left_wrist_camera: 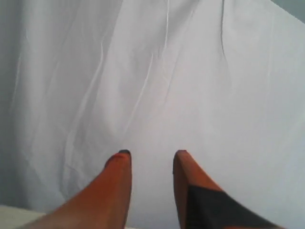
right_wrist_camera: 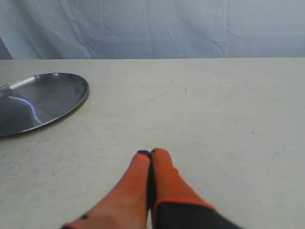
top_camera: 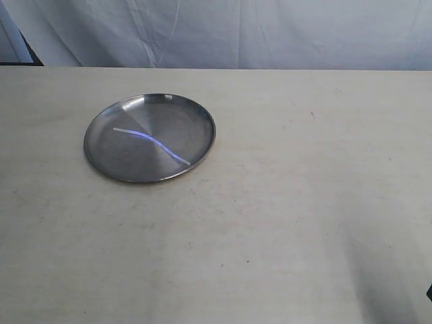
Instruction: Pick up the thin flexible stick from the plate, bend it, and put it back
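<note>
The round silver plate [top_camera: 108,152] lies on the pale table, left of centre in the exterior view. On it rests the thin flexible stick [top_camera: 151,142], gently curved, whitish with a blue glint in its middle. The right wrist view also shows the plate [right_wrist_camera: 66,102] and the stick [right_wrist_camera: 29,108]. My right gripper [right_wrist_camera: 150,153] is shut with nothing between its orange fingers, well above bare table well away from the plate. Facing the white backdrop cloth, my left gripper [left_wrist_camera: 151,153] is open and empty. Neither gripper shows in the exterior view.
A white cloth backdrop [top_camera: 236,30] hangs behind the table's far edge. A dark bit of hardware [top_camera: 429,293] pokes in at the exterior view's right edge. The pale tabletop [top_camera: 290,202] carries only the plate.
</note>
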You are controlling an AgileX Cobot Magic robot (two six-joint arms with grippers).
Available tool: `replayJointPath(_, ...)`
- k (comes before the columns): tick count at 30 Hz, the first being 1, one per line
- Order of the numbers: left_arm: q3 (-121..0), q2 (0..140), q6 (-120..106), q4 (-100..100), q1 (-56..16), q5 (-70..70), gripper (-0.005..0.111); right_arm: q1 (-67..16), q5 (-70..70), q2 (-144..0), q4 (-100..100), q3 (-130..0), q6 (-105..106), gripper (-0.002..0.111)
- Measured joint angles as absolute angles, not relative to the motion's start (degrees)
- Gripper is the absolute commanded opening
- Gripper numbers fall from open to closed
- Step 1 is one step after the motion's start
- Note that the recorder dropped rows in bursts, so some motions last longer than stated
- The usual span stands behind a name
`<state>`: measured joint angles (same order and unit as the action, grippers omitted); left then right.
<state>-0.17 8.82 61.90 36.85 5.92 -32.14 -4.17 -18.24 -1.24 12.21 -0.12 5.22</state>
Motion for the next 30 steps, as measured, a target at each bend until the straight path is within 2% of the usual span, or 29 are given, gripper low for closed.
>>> replayJointPath(2,-0.17,8.82,48.35,29.43,5.92,-28.47,0.031,-4.17,-18.24,-1.24,12.21,-0.12,5.22,0.000)
replayJointPath(5,-0.17,8.82,32.43,13.55,5.92,-12.20,0.031,-4.17,-18.24,-1.24,12.21,-0.12,5.22,0.000)
replayJointPath(8,-0.17,8.82,28.83,9.70,5.92,3.87,0.031,-4.17,-18.24,-1.24,12.21,-0.12,5.22,0.000)
replayJointPath(11,-0.17,8.82,28.14,9.54,5.92,11.34,0.031,-4.17,-18.24,-1.24,12.21,-0.12,5.22,0.000)
replayJointPath(30,-0.17,7.44,27.90,13.97,5.92,13.00,0.031,-4.17,-18.24,-1.24,12.44,-0.12,5.22,0.000)
